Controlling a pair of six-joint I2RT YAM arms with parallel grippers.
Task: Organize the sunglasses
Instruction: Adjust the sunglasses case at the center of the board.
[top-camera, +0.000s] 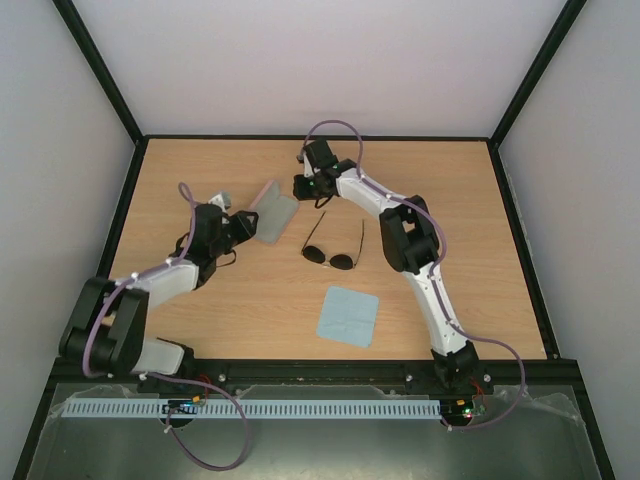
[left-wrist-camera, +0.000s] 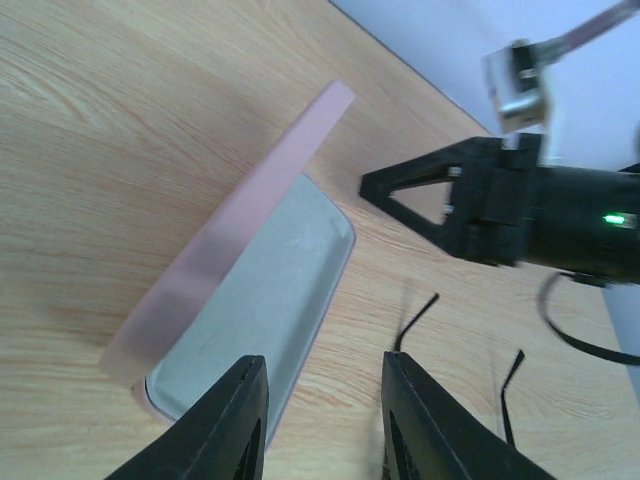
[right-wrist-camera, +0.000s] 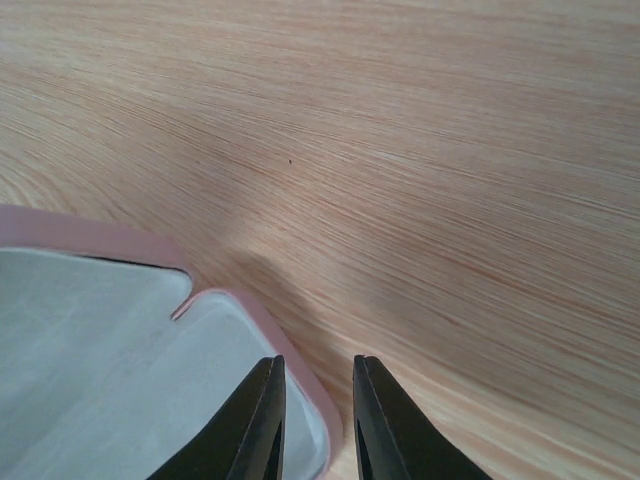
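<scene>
The sunglasses (top-camera: 316, 254) lie in the middle of the table, round dark lenses toward me and thin temple arms pointing away. In the left wrist view only the tips of their temple arms (left-wrist-camera: 414, 322) show. The pink case (top-camera: 274, 212) lies open to their left, grey lining up. My left gripper (top-camera: 247, 228) is open at the case's near side, its fingers (left-wrist-camera: 232, 420) straddling the edge of the lined half (left-wrist-camera: 262, 295). My right gripper (top-camera: 301, 187) is at the case's far corner, jaws a little apart over the pink rim (right-wrist-camera: 322, 425), so I call it open.
A light blue square cloth (top-camera: 347, 315) lies flat in front of the sunglasses. The right arm's gripper (left-wrist-camera: 450, 200) hangs just beyond the case in the left wrist view. Black frame posts and pale walls border the table.
</scene>
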